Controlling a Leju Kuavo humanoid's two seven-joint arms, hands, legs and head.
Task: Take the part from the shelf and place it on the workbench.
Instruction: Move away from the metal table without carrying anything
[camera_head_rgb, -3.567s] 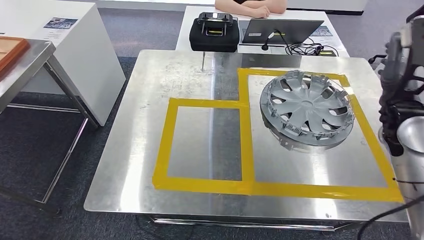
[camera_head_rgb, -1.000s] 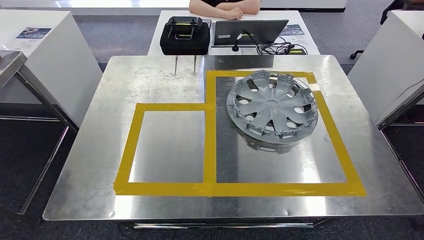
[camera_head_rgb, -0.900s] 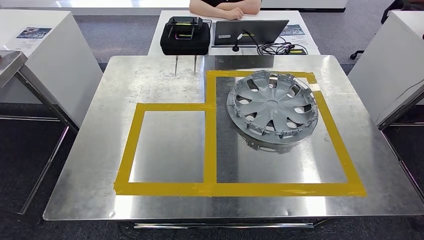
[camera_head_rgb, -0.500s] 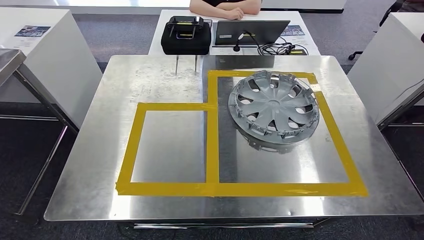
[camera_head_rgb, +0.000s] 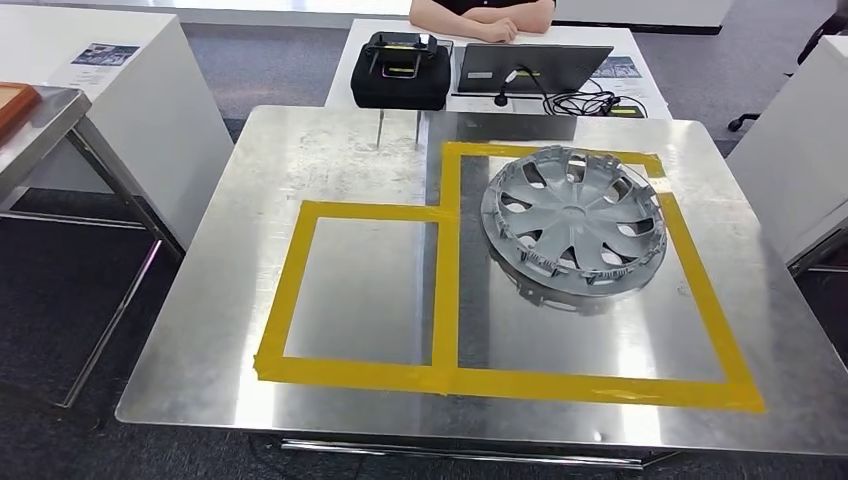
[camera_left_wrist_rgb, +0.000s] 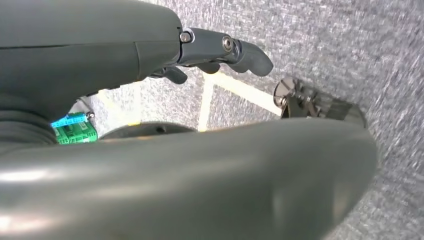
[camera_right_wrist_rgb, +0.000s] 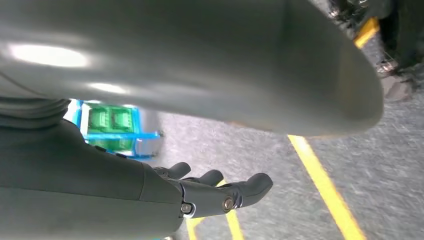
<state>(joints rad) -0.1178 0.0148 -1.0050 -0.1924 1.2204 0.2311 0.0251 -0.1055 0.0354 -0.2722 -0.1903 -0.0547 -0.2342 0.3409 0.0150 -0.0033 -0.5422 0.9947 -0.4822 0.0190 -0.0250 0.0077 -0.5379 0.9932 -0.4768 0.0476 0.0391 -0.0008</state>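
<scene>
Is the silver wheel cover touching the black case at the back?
Apart. The head view shows the wheel cover inside the yellow tape, with bare metal workbench separating it from the black case.

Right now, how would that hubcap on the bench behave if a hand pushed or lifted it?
The hubcap looks like thin moulded plastic: probably light and fairly stiff. It sits tilted on its rim clips, so a push may rock it or slide it on the smooth metal workbench. The clips look breakable.

Both arms just hang down. Left hand (camera_left_wrist_rgb: 220, 50) is empty, fingers loosely apart and stretched out. Right hand (camera_right_wrist_rgb: 220, 192) looks the same, holding nothing.
</scene>
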